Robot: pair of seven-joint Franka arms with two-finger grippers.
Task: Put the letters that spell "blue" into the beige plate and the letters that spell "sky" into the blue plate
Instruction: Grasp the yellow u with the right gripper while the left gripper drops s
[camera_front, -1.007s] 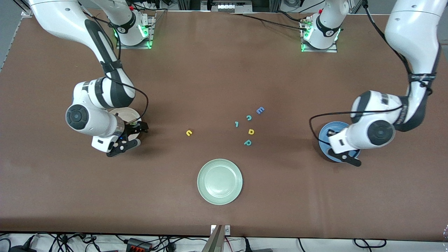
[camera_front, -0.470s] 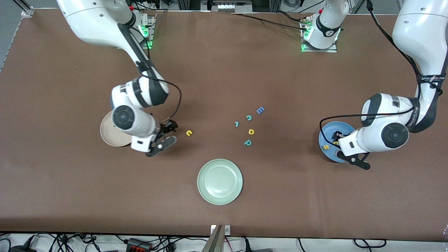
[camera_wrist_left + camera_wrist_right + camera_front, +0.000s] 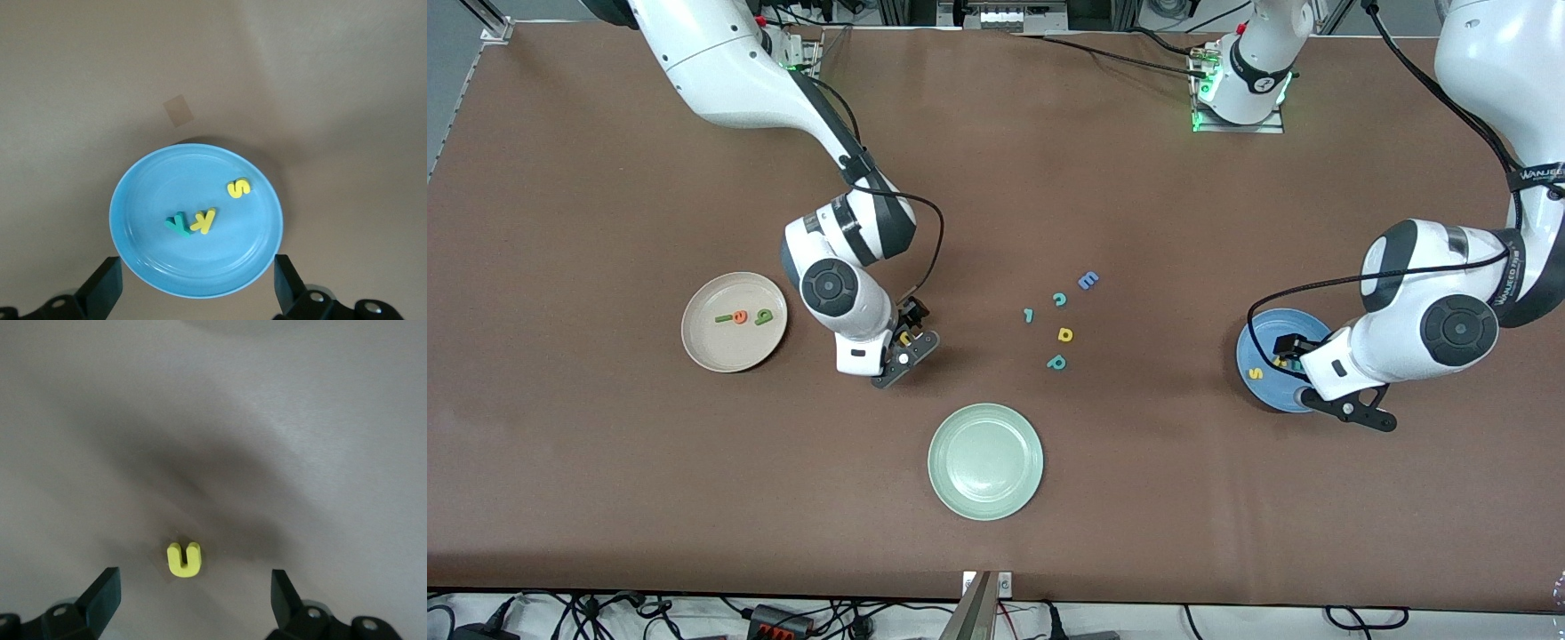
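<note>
Since the earlier frame, the right gripper (image 3: 904, 342) has travelled from the beige plate (image 3: 703, 351) out to the yellow u (image 3: 183, 559), and it is now hovering over that letter with its fingers spread wide and nothing between them. Three letters, a dark green l (image 3: 721, 317), an orange e (image 3: 739, 316) and a green b (image 3: 763, 316), are lying in the beige plate. Meanwhile the left gripper (image 3: 193, 288) is hanging open and empty over the blue plate (image 3: 133, 200), where the yellow s (image 3: 238, 189), the yellow k (image 3: 204, 221) and the teal y (image 3: 178, 223) are resting, the y and k touching. A pale green plate (image 3: 951, 489) is sitting nearer the front camera.
</note>
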